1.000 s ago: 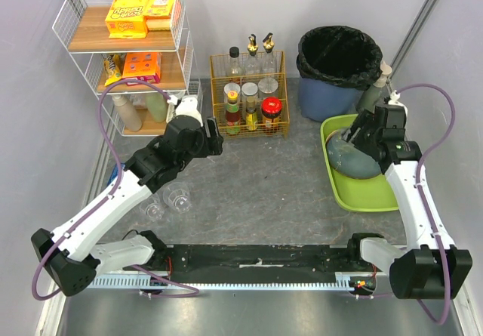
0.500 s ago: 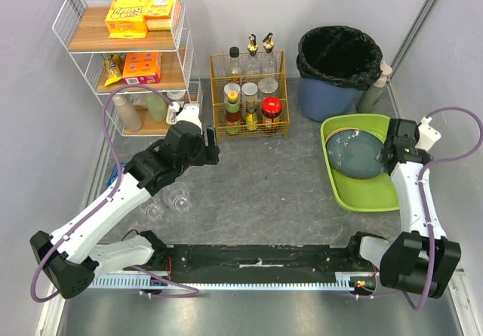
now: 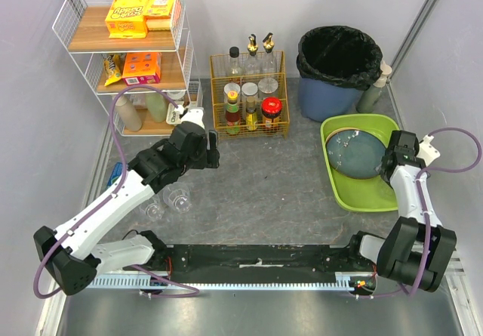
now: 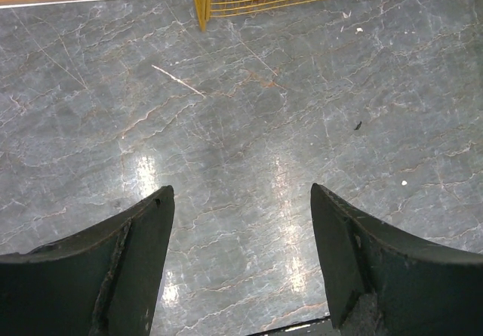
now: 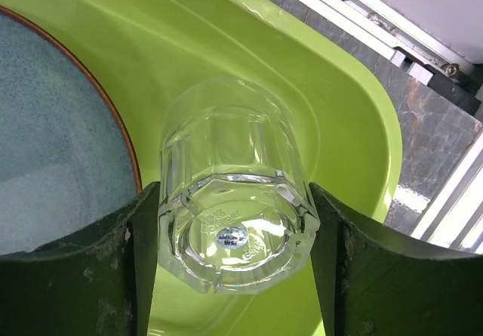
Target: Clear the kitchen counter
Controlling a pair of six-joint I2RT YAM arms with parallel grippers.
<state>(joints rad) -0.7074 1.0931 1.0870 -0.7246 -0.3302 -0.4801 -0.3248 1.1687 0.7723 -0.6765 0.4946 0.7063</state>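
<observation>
The kitchen counter [image 3: 279, 177] is dark grey, veined stone. My right gripper [image 5: 232, 189] is shut on a clear faceted glass tumbler [image 5: 234, 147], gripped at its base, both fingers against its sides. It hangs over the right side of the lime-green tray [image 5: 332, 87], beside the blue-grey plate [image 5: 53, 124] lying in it. In the top view that gripper [image 3: 398, 158] is at the tray's [image 3: 362, 196] right edge. My left gripper [image 4: 240, 192] is open and empty above bare counter [image 4: 241, 109], in front of the yellow wire basket [image 3: 249, 98]. Two clear glasses [image 3: 179, 198] [image 3: 155, 211] stand on the counter by the left arm.
A white wire rack [image 3: 124, 57] with boxes and bottles stands at the back left. The yellow basket holds bottles and jars. A blue bin with a black bag [image 3: 338, 64] sits behind the tray. A small blue item [image 3: 115, 174] lies at the counter's left edge.
The right arm swung from above the plate to the tray's right side and folded back toward its base. The left gripper shifted slightly away from the yellow basket.
</observation>
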